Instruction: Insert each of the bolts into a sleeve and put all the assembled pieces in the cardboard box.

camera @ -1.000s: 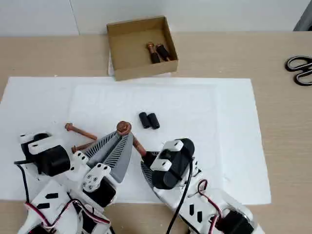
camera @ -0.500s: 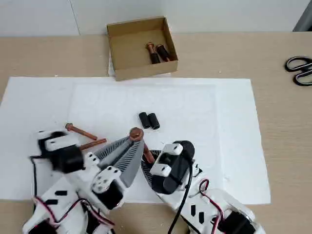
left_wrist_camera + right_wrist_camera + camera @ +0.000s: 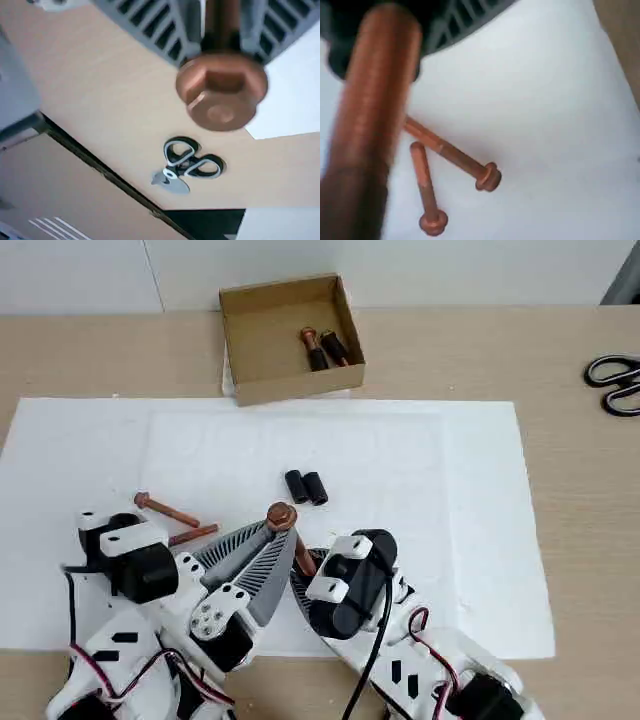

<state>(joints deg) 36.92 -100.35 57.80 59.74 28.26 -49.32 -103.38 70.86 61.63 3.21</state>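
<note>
high view: the left gripper [image 3: 277, 531] was clenched on a bolt [image 3: 281, 515] just under its head, and the shaft was seen running down to the right gripper [image 3: 304, 583]. two loose bolts [image 3: 166, 509] lay beside the left gripper, two bare sleeves [image 3: 305, 487] just beyond it, and the cardboard box [image 3: 240, 345] well beyond.

left wrist view: the bolt head was held between grey fingers [image 3: 145, 20].

right wrist view: the shaft seemed entered in a black sleeve [image 3: 334, 55] grasped by the right gripper.
</note>
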